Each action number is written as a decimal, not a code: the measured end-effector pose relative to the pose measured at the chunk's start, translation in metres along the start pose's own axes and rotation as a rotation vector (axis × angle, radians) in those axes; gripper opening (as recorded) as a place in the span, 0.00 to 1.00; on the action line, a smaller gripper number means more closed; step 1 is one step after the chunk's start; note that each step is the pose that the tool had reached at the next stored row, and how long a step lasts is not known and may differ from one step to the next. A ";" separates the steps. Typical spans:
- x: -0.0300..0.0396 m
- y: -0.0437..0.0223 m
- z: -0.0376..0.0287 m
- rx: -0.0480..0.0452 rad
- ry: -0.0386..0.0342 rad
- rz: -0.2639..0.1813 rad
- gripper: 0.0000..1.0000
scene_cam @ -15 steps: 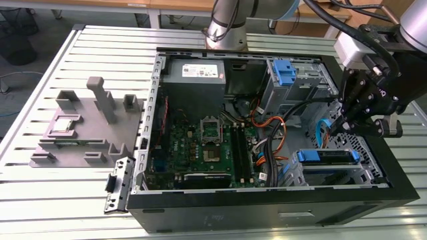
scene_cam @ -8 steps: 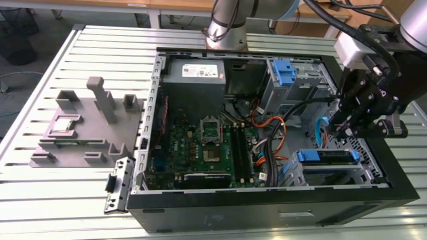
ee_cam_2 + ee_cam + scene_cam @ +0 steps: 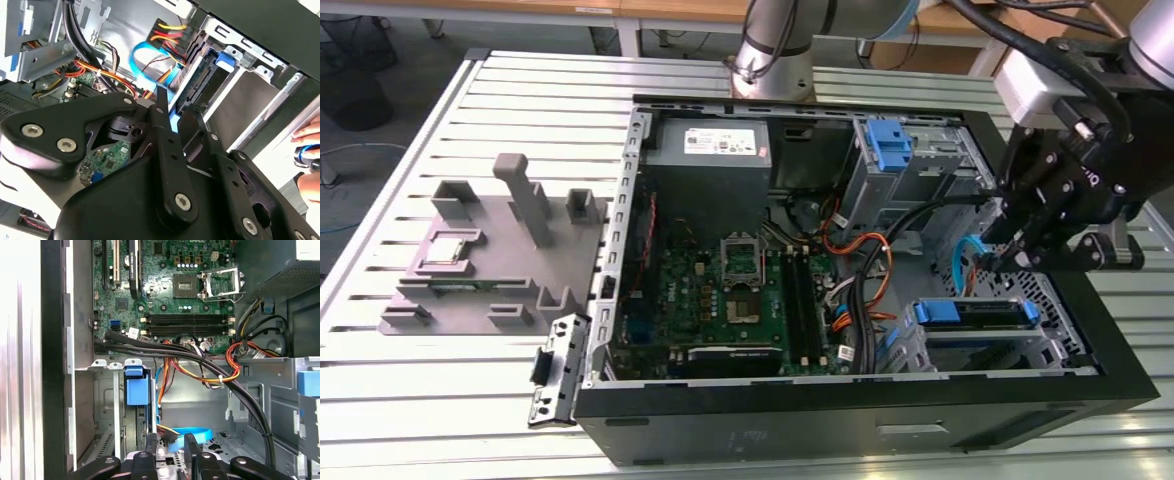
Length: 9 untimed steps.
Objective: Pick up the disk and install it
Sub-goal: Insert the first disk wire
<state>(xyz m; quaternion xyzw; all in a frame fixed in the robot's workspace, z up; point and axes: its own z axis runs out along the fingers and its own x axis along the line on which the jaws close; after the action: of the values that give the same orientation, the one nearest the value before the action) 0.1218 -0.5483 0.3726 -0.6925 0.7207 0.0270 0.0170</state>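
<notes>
Exterior view: open computer case [image 3: 854, 420] lying on a slatted metal worktop [image 3: 427, 400], motherboard [image 3: 720, 290] facing up. The gripper [image 3: 1011, 258] hangs inside the case at the exterior view's right, above the drive cage. The disk [image 3: 974, 314] sits in the lower bay of that cage, standing on its edge, with its blue carrier showing at both ends. It is just below the gripper and apart from it. A blue bracket [image 3: 887, 145] stands in the far bay. Beside the case, on the exterior view's left, is a grey fixture [image 3: 494, 260] with a small square silver chip [image 3: 444, 248] resting in it.

First wrist view: looks down into the case. The jaws stand parted by a moderate gap with nothing between them, gripper [image 3: 170, 440]. A blue flat cable [image 3: 192, 432] loops just beyond the fingertips. The disk's blue carrier tab [image 3: 136, 391] faces the camera at the mouth of its bay, beside the jaws and not touched by them. The exterior view does not give this gap so clearly.

Second wrist view: closer on the bay. The disk [image 3: 202, 80] is seen edge-on, its connector side towards the cables and its blue tab at the outer end. The gripper [image 3: 177, 107] is empty, fingertips near that edge; I cannot tell if they touch it. A person's hand [image 3: 311, 135] shows at the frame edge, outside the case.
</notes>
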 end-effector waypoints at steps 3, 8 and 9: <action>-0.0001 0.0000 -0.0011 0.0000 -0.0003 0.000 0.36; -0.0001 -0.0036 0.0013 -0.0001 -0.0003 0.000 0.36; 0.0000 -0.0044 0.0025 -0.0001 -0.0003 0.000 0.36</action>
<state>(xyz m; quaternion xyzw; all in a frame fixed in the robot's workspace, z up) 0.1262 -0.5483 0.3700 -0.6925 0.7207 0.0272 0.0170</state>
